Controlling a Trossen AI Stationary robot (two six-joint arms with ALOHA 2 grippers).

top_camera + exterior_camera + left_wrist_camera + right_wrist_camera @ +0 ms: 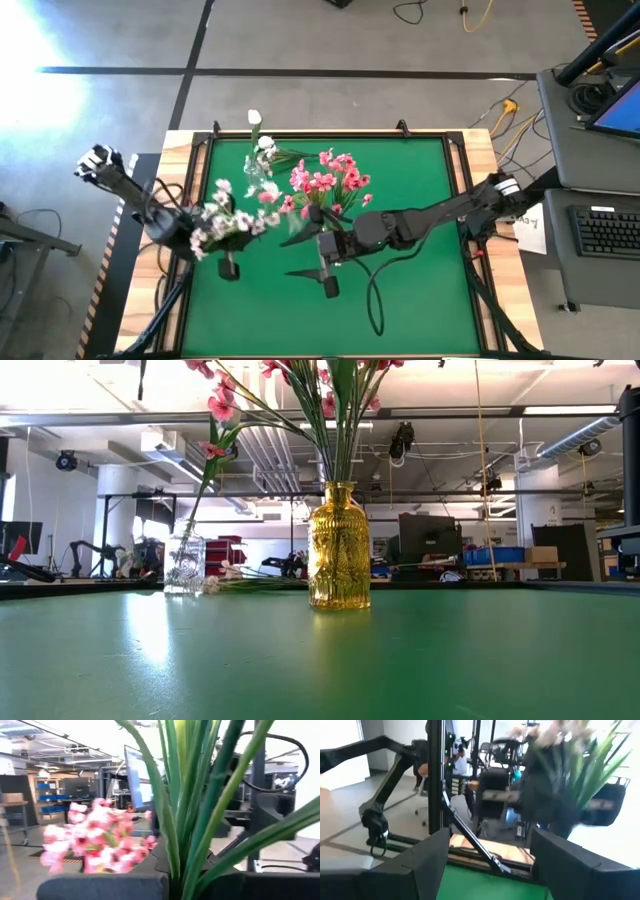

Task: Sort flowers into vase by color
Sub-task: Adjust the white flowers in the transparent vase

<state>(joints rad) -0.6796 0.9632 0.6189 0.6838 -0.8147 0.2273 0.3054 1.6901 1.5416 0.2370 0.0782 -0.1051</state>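
An amber glass vase (pixel 340 550) holds pink blossom sprays (pixel 330 180) near the table's middle. A clear glass vase (pixel 185 565) to its left holds one pink-flowered stem. My left gripper (pixel 222 240), left of the vases, is shut on a pale-blossomed flower (pixel 232 216) with long green leaves (pixel 200 795). My right gripper (pixel 487 870) stands open just right of it, pointing level at the flower (pixel 580 770) with nothing between its fingers. Neither gripper shows in the low view. My left gripper pinches the flower's bundle of green stem and leaves low down (pixel 176 879) between its two fingers. The leaves rise steeply out of the fingers. The blossoms (pixel 225 212) stand above the gripper, and the flower is off the table.
A white tulip (pixel 254 120) lies at the table's far edge, and more stems (pixel 260 582) lie on the green mat behind the vases. The near half of the mat (pixel 400 310) holds nothing. A desk with a keyboard (pixel 610 230) stands to the right.
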